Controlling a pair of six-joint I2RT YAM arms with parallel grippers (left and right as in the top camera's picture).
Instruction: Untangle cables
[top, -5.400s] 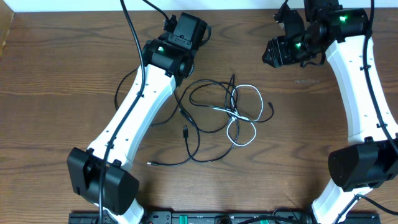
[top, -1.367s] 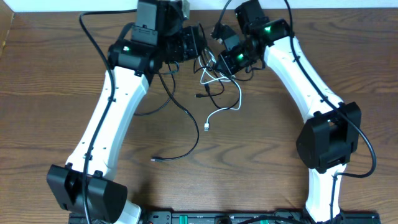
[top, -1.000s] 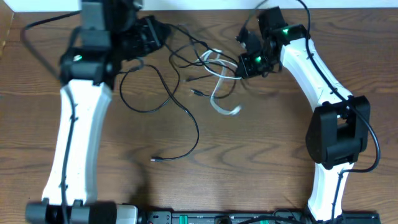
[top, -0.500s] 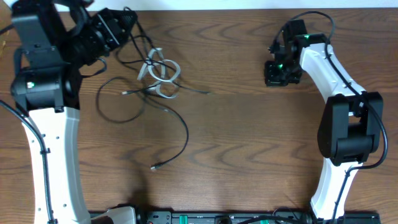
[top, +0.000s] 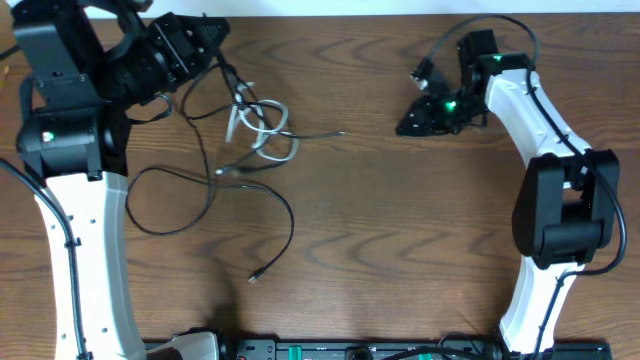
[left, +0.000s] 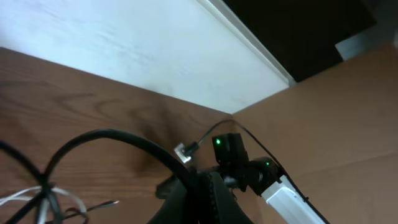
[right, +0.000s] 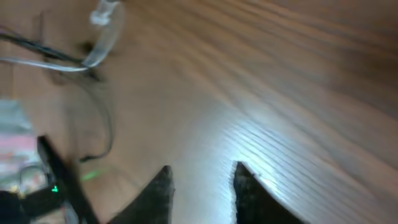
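The cables lie at the table's back left. A white cable (top: 262, 128) is knotted with thin black cables (top: 190, 195) that loop forward to a small plug (top: 255, 277). My left gripper (top: 208, 40) is raised at the far left, shut on a black cable (left: 124, 140) that runs down into the knot. In the left wrist view the left gripper (left: 208, 182) shows closed jaws, with the white cable (left: 25, 200) low at the left. My right gripper (top: 404, 127) is far from the bundle, open and empty. Its wrist view shows the right gripper (right: 202, 177) over bare wood and the white cable (right: 102, 31) far off.
Thick black robot wires (top: 500, 25) hang off both arms. The white wall strip (left: 124, 50) runs along the table's back edge. Brown cardboard (left: 348, 106) stands beyond the table's right side.
My left arm swung left, dragging the whole cable bundle with it. My right gripper let go of the cables, moved away to the right and opened.
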